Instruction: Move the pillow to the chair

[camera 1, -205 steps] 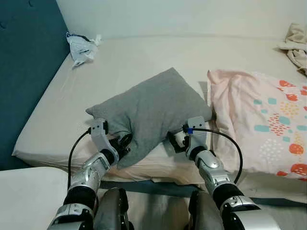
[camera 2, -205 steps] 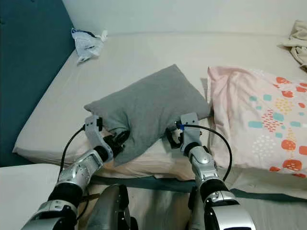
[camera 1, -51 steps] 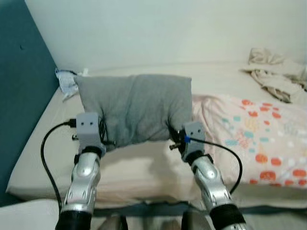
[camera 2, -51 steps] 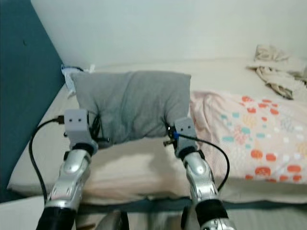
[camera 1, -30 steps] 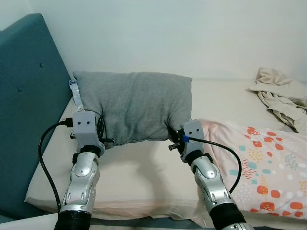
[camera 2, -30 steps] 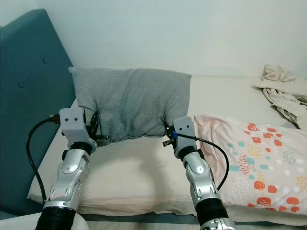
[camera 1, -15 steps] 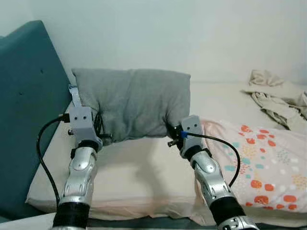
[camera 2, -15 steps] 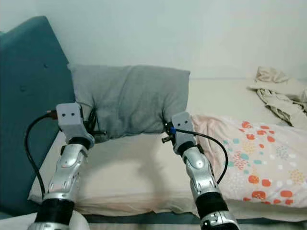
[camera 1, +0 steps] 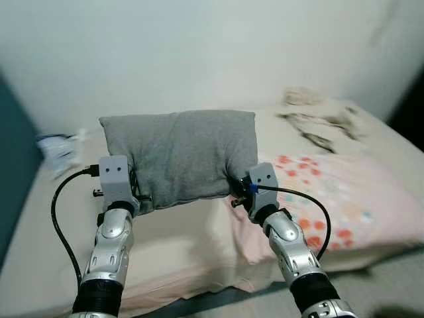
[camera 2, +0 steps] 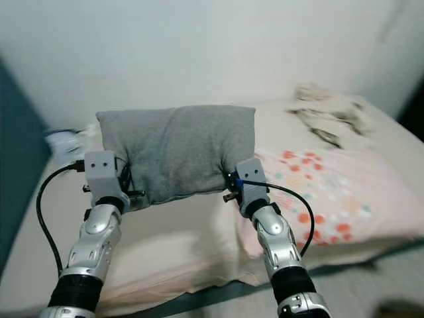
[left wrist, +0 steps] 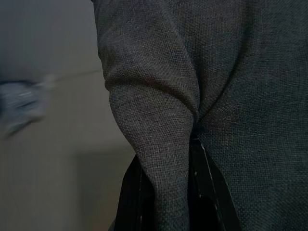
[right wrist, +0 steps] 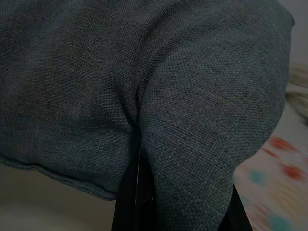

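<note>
Pillow (camera 1: pixel 179 154), soft and probably light, sags between left claw (camera 1: pixel 136 194) and right claw (camera 1: pixel 237 190), each pinching a near corner.

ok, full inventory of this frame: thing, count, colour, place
grey pillow: 1, grey, held up in the air over the bed, pinched at its lower corners by both tools
patterned pillow: 1, pale pink with orange and teal spots, on the bed to the robot's right
bed: 1, cream sheet, below and ahead
crumpled cloth: 1, beige, far right of the bed by the wall
bag: 1, white and blue, blurred, far left of the bed
headboard: 1, teal, left edge
wall: 1, white, behind the bed
left tool: 1, black, shut on the pillow's left corner
right tool: 1, black, shut on its right corner
</note>
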